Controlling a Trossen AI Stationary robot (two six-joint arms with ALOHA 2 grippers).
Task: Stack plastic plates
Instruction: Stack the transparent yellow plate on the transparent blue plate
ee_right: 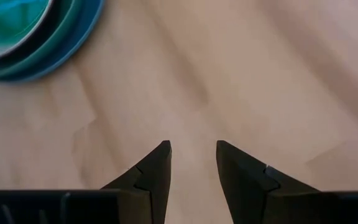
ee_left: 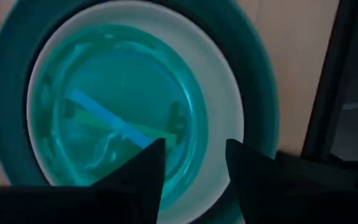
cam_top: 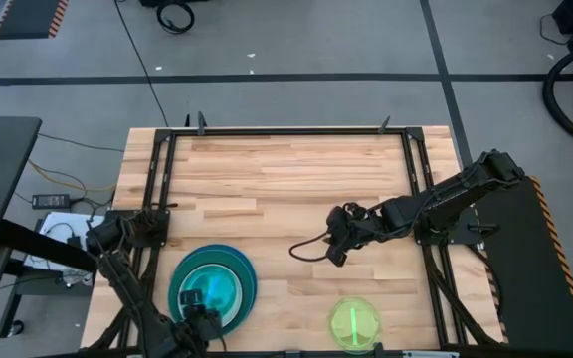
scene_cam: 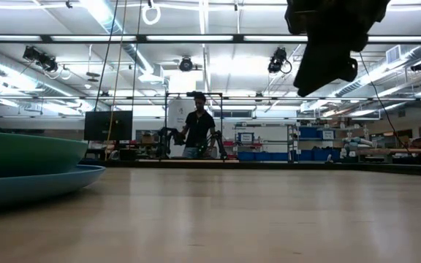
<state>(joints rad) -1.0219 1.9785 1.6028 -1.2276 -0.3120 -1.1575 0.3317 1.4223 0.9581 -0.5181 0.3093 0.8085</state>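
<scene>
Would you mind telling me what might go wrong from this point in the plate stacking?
1. The lime-green plate lies close to the table's near edge; a clumsy grab by the open right gripper could push it off.
2. The left gripper, open, hovers just over the clear cyan plate on the stack; dropping lower could shift the stack, which also sits near that edge.

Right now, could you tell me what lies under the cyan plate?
The cyan plate rests on a white plate, above teal and blue plates. Anything between is covered.
</scene>
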